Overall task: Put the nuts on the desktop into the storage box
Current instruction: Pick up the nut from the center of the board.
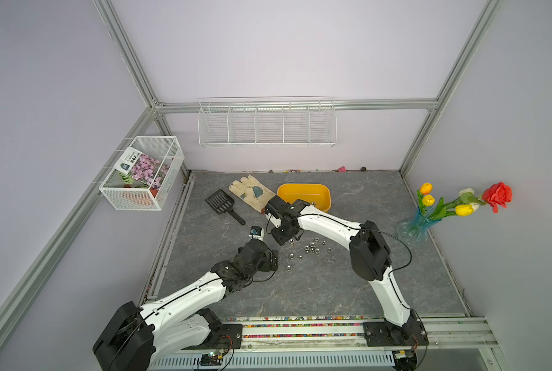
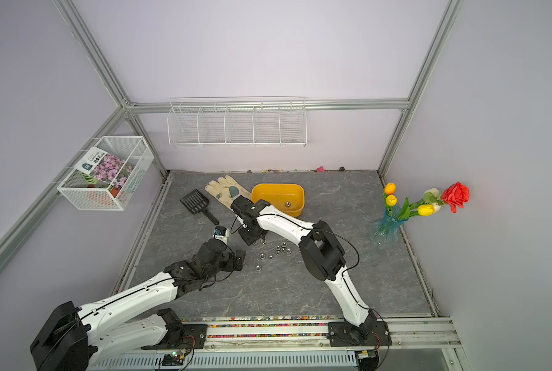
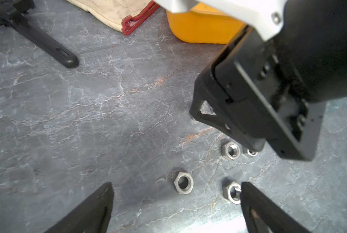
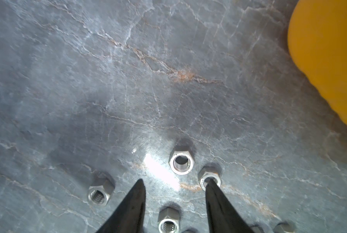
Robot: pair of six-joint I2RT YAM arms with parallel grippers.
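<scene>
Several small silver nuts (image 1: 311,249) lie scattered on the dark grey marble-veined desktop (image 1: 316,289). The yellow storage box (image 1: 303,189) stands behind them, and in a top view one nut (image 2: 287,204) lies inside it. My right gripper (image 1: 290,239) points down at the left end of the cluster. In the right wrist view it (image 4: 174,181) is open and holds nothing; a nut (image 4: 168,220) sits between its fingers and one tip covers another nut (image 4: 210,178). My left gripper (image 1: 275,260) hovers wide open and empty, with a nut (image 3: 183,182) between its fingers.
A cream work glove (image 1: 252,191) and a black slotted scoop (image 1: 221,202) lie left of the box. A vase of flowers (image 1: 419,225) stands at the right edge. A wire basket (image 1: 141,173) and a wire rack (image 1: 266,125) hang on the walls. Coloured beads (image 1: 300,326) fill the front rail.
</scene>
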